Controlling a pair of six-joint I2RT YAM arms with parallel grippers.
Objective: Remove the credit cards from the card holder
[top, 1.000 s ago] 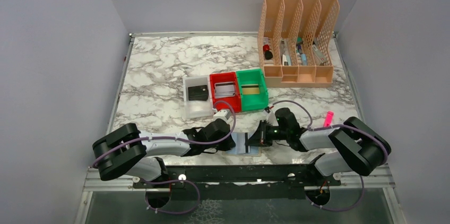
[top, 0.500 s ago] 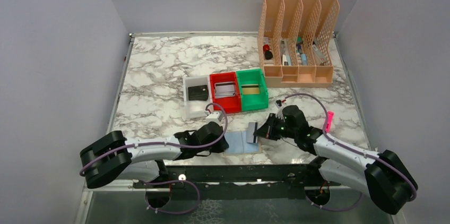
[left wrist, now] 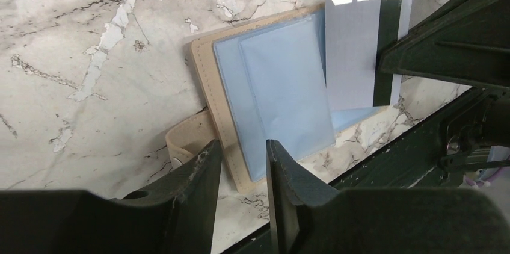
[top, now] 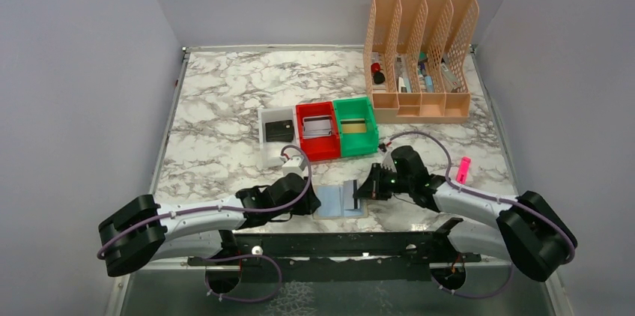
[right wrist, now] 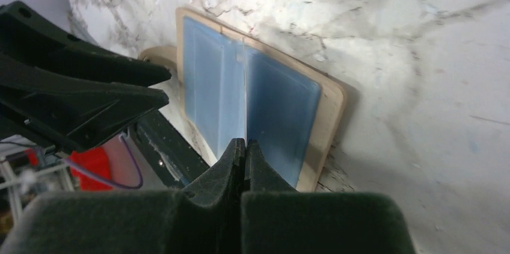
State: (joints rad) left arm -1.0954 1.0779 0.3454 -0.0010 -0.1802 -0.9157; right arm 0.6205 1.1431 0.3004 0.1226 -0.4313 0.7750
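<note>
The card holder (top: 329, 202) lies open on the marble near the front edge, tan outside with blue-grey pockets (left wrist: 282, 85). My right gripper (top: 362, 190) is shut on a silvery grey credit card (left wrist: 355, 49) with a dark stripe and holds it on edge over the holder's right half. In the right wrist view the card (right wrist: 244, 85) shows edge-on between the closed fingertips (right wrist: 245, 145). My left gripper (left wrist: 240, 145) is open a narrow gap, hovering at the holder's left edge by its snap tab (left wrist: 183, 142), gripping nothing.
White (top: 275, 153), red (top: 318, 147) and green (top: 358, 144) trays stand behind the holder, each with a card inside. A peach file rack (top: 419, 54) is at the back right. A pink marker (top: 463, 168) lies at right. The black front rail (top: 337, 245) is close.
My right gripper has drawn the grey card out of the holder, lifted it, then brought it lower over the right half. My left gripper has slid a little left at the holder's edge.
</note>
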